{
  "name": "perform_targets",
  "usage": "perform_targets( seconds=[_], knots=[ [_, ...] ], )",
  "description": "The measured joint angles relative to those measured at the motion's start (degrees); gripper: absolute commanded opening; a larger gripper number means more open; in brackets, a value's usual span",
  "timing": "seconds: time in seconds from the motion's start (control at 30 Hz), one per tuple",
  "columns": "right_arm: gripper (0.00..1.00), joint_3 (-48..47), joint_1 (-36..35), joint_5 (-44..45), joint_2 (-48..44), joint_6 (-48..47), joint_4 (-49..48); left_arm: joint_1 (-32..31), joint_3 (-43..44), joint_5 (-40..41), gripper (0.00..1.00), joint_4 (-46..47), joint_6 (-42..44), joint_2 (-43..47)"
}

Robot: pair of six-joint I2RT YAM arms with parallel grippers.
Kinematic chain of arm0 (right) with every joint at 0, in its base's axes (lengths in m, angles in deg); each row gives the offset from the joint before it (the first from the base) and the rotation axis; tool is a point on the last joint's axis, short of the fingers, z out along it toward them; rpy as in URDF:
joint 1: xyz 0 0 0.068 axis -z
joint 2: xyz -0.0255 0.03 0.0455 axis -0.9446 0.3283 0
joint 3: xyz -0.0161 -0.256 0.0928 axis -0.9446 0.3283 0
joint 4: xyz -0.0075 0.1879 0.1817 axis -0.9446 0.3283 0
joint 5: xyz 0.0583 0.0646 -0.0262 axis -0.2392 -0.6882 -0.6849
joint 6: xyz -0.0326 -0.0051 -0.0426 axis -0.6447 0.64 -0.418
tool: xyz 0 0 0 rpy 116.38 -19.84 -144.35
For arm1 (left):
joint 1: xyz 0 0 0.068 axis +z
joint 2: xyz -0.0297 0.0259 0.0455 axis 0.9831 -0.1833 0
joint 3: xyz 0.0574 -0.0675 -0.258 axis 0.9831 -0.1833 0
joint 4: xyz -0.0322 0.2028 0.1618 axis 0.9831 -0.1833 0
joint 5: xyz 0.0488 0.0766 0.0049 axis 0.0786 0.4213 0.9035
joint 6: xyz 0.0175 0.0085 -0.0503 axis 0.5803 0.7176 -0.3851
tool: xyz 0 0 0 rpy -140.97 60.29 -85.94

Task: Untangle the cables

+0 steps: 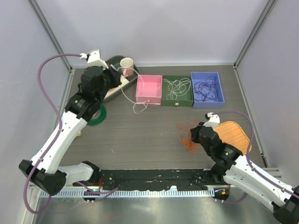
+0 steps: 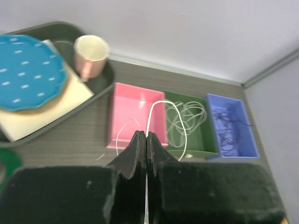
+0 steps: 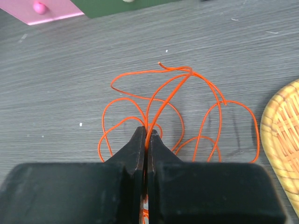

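Here the left gripper, just left of the pink box, pinches a white cable, and the right gripper, well to that box's near right, pinches a red-orange cable, apparently to keep the colours apart.

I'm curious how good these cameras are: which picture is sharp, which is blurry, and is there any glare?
Top external view: even, soft light, faint shadows, a dull sheen on the metal strip at the near edge. Left wrist view: soft beyond the left gripper, the plate and the cup both blurred. Right wrist view: the orange cable and the table grain are crisp.
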Motion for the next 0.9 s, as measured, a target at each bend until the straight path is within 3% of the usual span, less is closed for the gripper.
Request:
perform_targets(
  seconds=[0.27, 0.47, 0.7, 0.9],
  knots=[
    [0.01, 4.1, 0.0, -1.1, -5.3, 0.0, -4.0, 0.0, 5.9, -13.2, 0.00, 13.0, -1.4, -12.5],
    [0.01, 5.0, 0.0, -1.8, -2.2, -0.2, -6.3, 0.0, 22.4, -23.4, 0.00, 17.9, -4.0, -28.6],
    [0.01, 5.0, 0.0, -2.1, 1.8, -1.0, -9.1, -0.9, 50.0, -31.0, 0.00, 12.3, -5.0, -49.7],
    [0.01, 5.1, 0.0, -2.1, 1.0, -1.2, -9.7, -3.8, 56.1, -31.1, 0.00, 9.1, -4.5, -57.0]
  ],
)
